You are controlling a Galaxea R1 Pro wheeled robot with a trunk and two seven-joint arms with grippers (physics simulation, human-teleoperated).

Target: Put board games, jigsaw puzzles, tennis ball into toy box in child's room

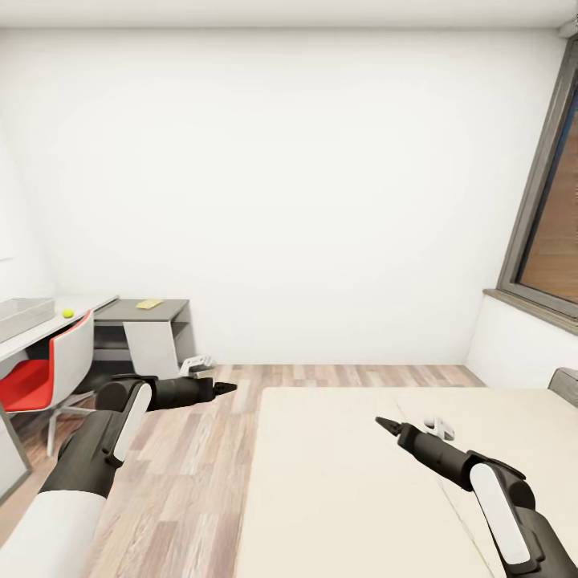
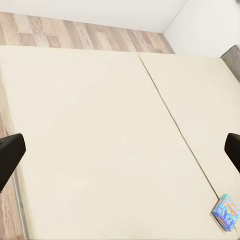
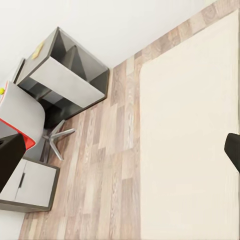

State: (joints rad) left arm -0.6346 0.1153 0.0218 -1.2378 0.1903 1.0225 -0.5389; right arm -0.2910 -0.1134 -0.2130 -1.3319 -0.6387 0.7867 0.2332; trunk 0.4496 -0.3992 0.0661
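I count one tennis ball [image 1: 67, 313], one toy box [image 1: 24, 315] and one light-blue board game [image 2: 226, 211] — that's the toys. One bed [image 1: 337, 482], one red-seated chair [image 1: 48, 373], two pincers — left [image 1: 225, 388], right [image 1: 384, 423].

Bright, even, shadowless, slightly soft render

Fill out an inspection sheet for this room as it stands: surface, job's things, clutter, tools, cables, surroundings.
Surface: cream bed, mostly bare; pale table at far left.
Job's things: light-blue board game lying on the bed; tennis ball on the table beside the grey toy box.
Clutter: flat yellow item on the lower dark desk; red-and-white chair.
Tools: left tool over the floor, right tool over the bed, both empty; fingers apart in the wrist views.
Cables: nothing seen.
Surroundings: white walls, wood-plank floor, window at right.
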